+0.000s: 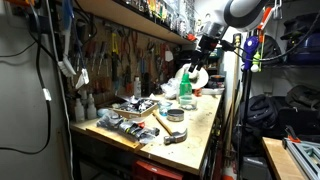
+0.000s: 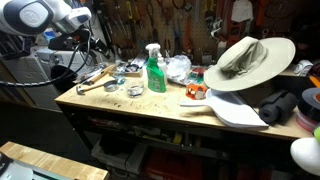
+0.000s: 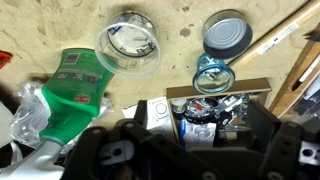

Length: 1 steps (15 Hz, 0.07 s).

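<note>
My gripper hangs high above the workbench, open and empty. It shows in both exterior views. In the wrist view, a wooden tray of small metal parts and packets lies right below it. Beyond the tray are a small blue glass, a grey metal can and a clear round jar. A green spray bottle is to the left and stands upright on the bench in both exterior views. I touch nothing.
A hammer lies on the wooden bench. A wide-brimmed hat and a white dustpan sit at one end. Tools hang on the wall behind. A shelf runs above the bench.
</note>
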{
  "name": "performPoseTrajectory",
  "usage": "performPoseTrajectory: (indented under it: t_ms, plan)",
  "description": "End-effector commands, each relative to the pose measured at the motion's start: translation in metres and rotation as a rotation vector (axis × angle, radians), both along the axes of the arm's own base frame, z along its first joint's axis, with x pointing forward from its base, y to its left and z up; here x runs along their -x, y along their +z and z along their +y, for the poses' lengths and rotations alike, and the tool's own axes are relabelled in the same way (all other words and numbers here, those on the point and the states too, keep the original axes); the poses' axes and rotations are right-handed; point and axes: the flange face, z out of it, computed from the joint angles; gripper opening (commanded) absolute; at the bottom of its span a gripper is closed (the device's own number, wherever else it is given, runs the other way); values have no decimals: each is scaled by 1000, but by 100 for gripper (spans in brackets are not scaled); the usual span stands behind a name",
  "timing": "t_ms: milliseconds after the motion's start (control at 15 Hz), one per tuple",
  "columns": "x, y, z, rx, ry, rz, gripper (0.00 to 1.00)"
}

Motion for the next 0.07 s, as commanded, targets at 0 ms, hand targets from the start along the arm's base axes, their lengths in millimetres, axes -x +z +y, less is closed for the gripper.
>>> performPoseTrajectory:
  t_ms: [0]
  plan:
    - [-1,-1,0,0,0,4,100]
